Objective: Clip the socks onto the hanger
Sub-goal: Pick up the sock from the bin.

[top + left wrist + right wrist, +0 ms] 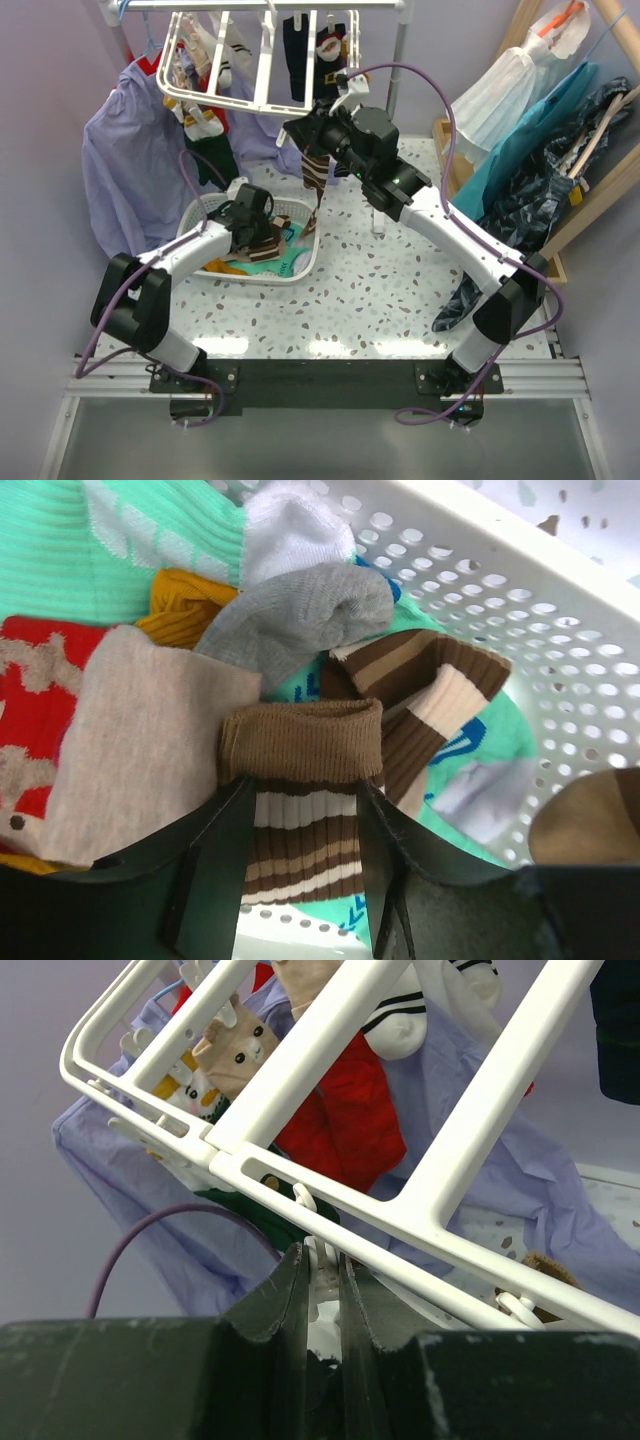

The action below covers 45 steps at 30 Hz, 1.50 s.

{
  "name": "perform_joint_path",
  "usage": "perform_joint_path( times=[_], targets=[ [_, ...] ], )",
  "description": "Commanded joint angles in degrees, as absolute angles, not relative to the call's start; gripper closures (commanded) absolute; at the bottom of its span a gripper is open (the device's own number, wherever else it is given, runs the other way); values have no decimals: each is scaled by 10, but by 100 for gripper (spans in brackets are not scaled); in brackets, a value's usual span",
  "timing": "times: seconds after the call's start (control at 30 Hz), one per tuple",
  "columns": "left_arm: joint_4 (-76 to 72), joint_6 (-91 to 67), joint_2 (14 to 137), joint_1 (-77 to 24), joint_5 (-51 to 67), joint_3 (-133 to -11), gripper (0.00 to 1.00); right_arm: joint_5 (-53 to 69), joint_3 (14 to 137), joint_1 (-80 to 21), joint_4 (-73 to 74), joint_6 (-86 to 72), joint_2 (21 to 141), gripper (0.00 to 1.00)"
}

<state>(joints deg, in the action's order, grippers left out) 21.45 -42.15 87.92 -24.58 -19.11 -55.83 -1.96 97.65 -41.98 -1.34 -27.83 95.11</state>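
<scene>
My left gripper (262, 235) (303, 785) is down in the white basket (300, 268) (520, 610), closing on the cuff of a brown-cream striped sock (300, 745). Around it lie grey (300, 605), teal (50, 550), tan (130, 730), red (30, 670) and orange (180, 605) socks, and a second striped sock (430, 695). My right gripper (305, 132) (320, 1255) is raised under the white hanger (265, 60) (400, 1210), shut on a dangling clip (322, 1260). Another brown striped sock (315, 175) hangs just below it. Several socks hang clipped on the hanger (300, 50).
A lavender shirt (120, 150) hangs behind the basket at the left. Clothes (530, 150) drape on a wooden rack (600, 160) at the right. A metal pole (400, 50) stands behind the hanger.
</scene>
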Motion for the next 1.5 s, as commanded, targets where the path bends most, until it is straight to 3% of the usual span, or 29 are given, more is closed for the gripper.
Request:
perform_joint_path(
  times=[0.0, 0.13, 0.37, 0.8, 1.0, 1.2, 1.47],
  targets=[
    [206, -401, 914, -250, -210, -591, 51, -12, 974, -418, -18, -273, 933, 87],
    [205, -400, 938, -250, -217, -603, 60, -12, 971, -417, -18, -273, 934, 87],
    [211, -402, 938, -250, -228, -599, 100, -13, 968, -416, -19, -272, 933, 87],
    [183, -297, 710, -259, -290, -600, 100, -13, 975, -414, -19, -267, 927, 87],
    [80, -188, 609, -262, -215, -575, 100, -10, 983, -413, -17, -265, 927, 87],
    [-103, -73, 511, -264, -37, -484, 100, -7, 991, -414, -12, -266, 931, 87],
    [-250, 17, 515, -265, 82, -435, 100, -2, 996, -413, -10, -269, 933, 87]
  ],
)
